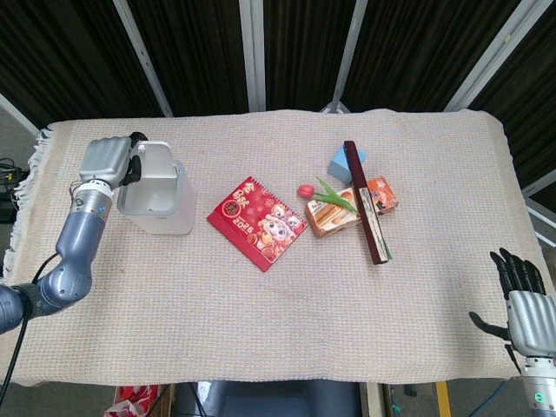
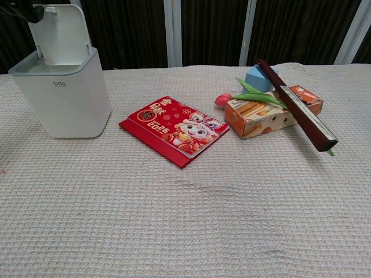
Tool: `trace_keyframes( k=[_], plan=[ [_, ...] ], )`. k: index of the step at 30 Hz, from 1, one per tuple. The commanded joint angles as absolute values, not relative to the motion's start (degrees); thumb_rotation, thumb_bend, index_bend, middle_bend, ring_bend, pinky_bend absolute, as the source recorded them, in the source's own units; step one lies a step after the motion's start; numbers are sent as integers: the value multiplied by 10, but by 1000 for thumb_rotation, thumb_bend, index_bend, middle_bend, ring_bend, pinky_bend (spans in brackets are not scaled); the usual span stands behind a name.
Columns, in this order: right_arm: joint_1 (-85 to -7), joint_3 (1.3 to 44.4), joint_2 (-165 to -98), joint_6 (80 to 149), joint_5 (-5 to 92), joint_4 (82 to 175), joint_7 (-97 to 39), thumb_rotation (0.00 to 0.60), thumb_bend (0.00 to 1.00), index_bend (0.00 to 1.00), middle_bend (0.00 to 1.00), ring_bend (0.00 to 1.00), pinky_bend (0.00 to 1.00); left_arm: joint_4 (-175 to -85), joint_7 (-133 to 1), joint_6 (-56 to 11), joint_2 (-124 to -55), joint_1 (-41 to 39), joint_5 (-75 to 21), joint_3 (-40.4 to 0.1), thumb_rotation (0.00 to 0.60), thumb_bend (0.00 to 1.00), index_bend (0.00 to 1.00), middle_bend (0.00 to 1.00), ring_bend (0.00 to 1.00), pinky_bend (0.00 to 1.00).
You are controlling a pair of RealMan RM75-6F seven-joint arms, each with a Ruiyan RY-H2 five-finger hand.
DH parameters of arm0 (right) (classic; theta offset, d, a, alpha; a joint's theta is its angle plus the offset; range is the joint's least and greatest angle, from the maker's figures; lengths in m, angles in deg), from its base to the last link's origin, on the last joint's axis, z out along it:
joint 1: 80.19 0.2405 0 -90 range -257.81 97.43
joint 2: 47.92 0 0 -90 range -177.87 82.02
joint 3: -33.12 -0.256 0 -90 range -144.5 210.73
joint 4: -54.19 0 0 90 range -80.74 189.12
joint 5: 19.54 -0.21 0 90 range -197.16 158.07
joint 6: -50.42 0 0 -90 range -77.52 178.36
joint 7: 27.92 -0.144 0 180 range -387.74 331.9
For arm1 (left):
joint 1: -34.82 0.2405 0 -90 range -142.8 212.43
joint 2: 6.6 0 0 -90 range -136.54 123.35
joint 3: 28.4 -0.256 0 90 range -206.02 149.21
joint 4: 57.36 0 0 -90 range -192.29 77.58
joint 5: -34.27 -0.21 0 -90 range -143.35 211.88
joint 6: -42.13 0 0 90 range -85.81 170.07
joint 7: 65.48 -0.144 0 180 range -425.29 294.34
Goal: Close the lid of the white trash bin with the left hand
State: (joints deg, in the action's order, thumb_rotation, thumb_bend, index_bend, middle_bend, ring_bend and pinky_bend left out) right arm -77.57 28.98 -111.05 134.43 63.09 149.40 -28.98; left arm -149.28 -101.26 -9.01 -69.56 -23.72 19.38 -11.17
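left hand (image 1: 109,161): up at the far-left side of the white trash bin (image 1: 158,191), at the upright lid (image 1: 153,158). back of hand faces the head camera, fingers curl toward the lid's top edge. chest view shows only dark fingertips (image 2: 26,11) at the lid's top-left corner. contact vs just beside: cannot tell. how far the fingers are spread: cannot tell, palm side hidden.
left arm: runs from the table's left edge up to the bin.
right hand (image 1: 524,300): raised at the near-right edge of the table, fingers spread and straight, holding nothing, well apart from everything.
white trash bin: far-left part of the table, on the beige cloth (image 1: 261,330). upright, grey rim around the opening.
lid: not closed. stands raised at the back of the bin, tilted slightly rearward in the chest view (image 2: 59,35).
red calendar (image 1: 258,221): flat on the cloth, just right of the bin, not touching it. turned at an angle.
orange box (image 1: 352,208): right of the calendar, mid-table.
tulip (image 1: 326,195): red bud at the box's left end, green stem and leaves lying across the box top.
blue block (image 1: 341,160): behind the box, beside the far end of the bar.
dark red bar (image 1: 366,201): long, rests across the box, near end sticking out toward the robot.
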Motion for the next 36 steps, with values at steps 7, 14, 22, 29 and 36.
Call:
trace_keyframes(
  k=[7,14,22,29,36],
  plan=[
    [-777,291,-1110,1345,631,1494,-288,600,195,0,0,0,0,-1519,-998,-100,-682,-238,191,-116,600,733,384,1000,934,977],
    [-777,291,-1110,1345,631,1496,-288,600,194,0,0,0,0,-1550,-1005,-98,-650,-237,196,-128,600,738,407,1000,936,982],
    [-777,291,-1110,1345,632,1497,-288,600,194,0,0,0,0,-1592,-1004,-86,-616,-229,194,-152,600,739,407,1000,936,984],
    [-777,293,-1109,1343,634,1499,-287,600,195,0,0,0,0,-1610,-991,-89,-611,-217,172,-171,600,739,404,1000,936,984],
    [-778,293,-1109,1344,635,1498,-287,600,195,0,0,0,0,-1620,-974,-94,-623,-207,143,-187,600,739,403,1000,936,984]
  ],
)
